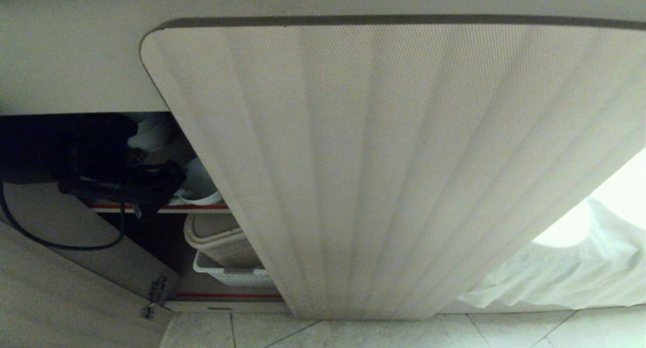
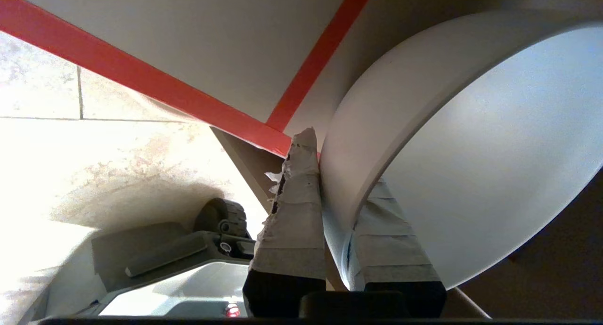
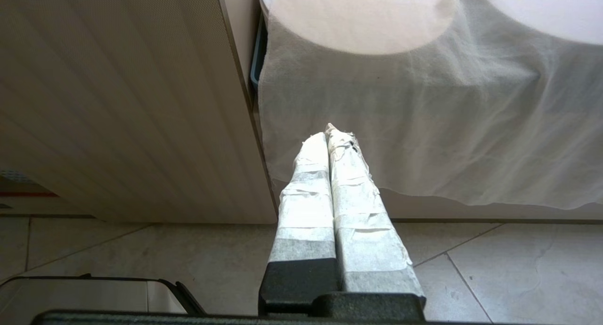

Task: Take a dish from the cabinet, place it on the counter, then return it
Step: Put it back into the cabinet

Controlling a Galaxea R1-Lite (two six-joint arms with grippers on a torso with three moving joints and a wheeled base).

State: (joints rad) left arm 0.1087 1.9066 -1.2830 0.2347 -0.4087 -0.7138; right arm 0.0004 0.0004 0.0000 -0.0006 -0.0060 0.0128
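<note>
Left gripper (image 2: 337,207) is pinched on the bowl's (image 2: 471,141) rim right at the shelf's (image 2: 141,42) red-taped front edge, so I'd keep it level, clearing that edge and the open cabinet door (image 1: 404,161).

pale tiled floor (image 1: 383,333) (sunlit), white cloth (image 1: 570,272)

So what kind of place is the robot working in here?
Most likely a kitchen. A low cabinet with ribbed doors stands open on a tiled floor, its red-edged shelves holding white crockery and storage bins, and the left gripper grips a white bowl.
</note>
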